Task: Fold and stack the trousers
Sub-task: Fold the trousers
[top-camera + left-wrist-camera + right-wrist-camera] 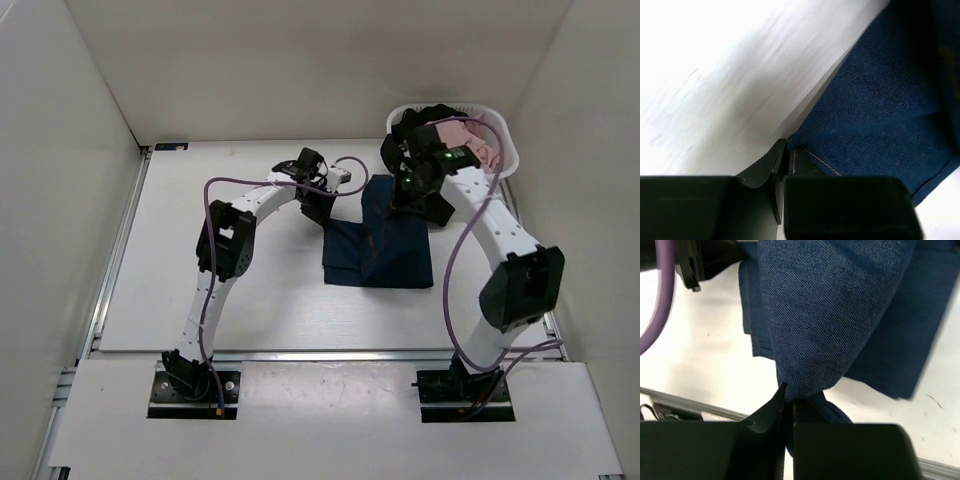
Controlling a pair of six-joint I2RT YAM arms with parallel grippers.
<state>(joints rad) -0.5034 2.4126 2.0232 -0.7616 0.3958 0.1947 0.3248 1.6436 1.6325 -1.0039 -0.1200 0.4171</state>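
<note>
The white worktop [250, 300] carries the trousers [385, 250], a dark blue denim bundle lying partly folded right of centre, between your two arms and just short of the white basket [507, 140] in the far right corner, where pink clothing [470, 140] is heaped.

At the far edge of the denim, both arms reach in. Your right pincer [788, 396] is pressed together on a gathered wad of cloth, with the fabric draping away from it in a cone. Your left pincer [786, 155] is closed on the very edge of a stitched hem [822, 162], with only a sliver of cloth between its fingers.

The thin left grip looks like the weak point. If you pull sideways or lift faster on one side, the hem may slide out and the layer would drop askew. The right side carries a different risk. A bunched grip tends to drag the layers beneath it, so the fold could land creased or pull the lower panel out of square. Uneven heights between the two arms would twist the cloth.

The right arm also works close to the basket, and a wide swing could knock it. The purple cable [345, 165] looping beside the left wrist might catch the denim.
</note>
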